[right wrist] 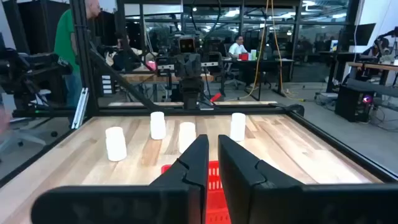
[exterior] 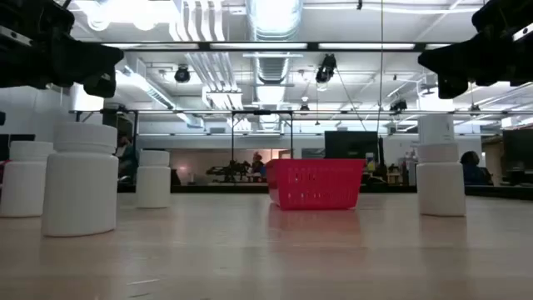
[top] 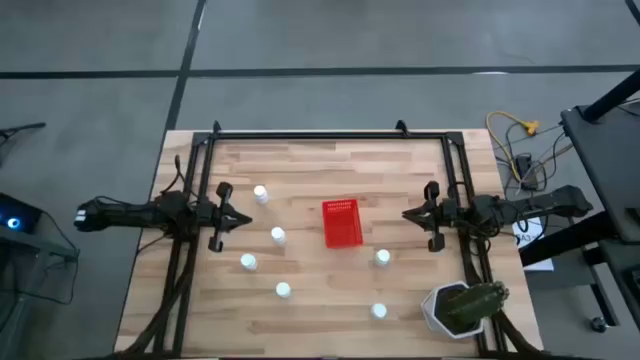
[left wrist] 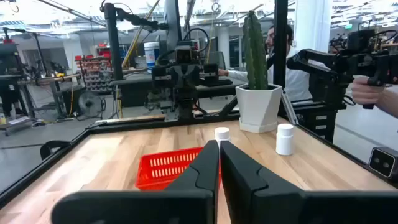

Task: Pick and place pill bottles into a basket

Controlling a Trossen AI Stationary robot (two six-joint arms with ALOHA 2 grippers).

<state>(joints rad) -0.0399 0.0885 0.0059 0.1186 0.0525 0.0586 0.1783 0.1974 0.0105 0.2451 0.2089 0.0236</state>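
Six small white pill bottles stand upright on their bases on the wooden table: four on the left half (top: 261, 194), (top: 278, 236), (top: 248, 262), (top: 283, 290) and two on the right (top: 382, 258), (top: 378, 311). The red slotted basket (top: 342, 222) stands mid-table and is empty in the high view. My left gripper (top: 243, 217) hovers left of the basket, shut and empty; the left wrist view (left wrist: 219, 144) shows its fingers together. My right gripper (top: 407, 213) hovers right of the basket, shut and empty, as the right wrist view (right wrist: 212, 138) shows.
A white pot with a green cactus-like plant (top: 460, 308) stands at the near right corner. A black frame (top: 330, 133) runs along the table's far edge and sides. People show beyond the table (right wrist: 68, 43), and a person's hand (left wrist: 367, 93) shows at the right.
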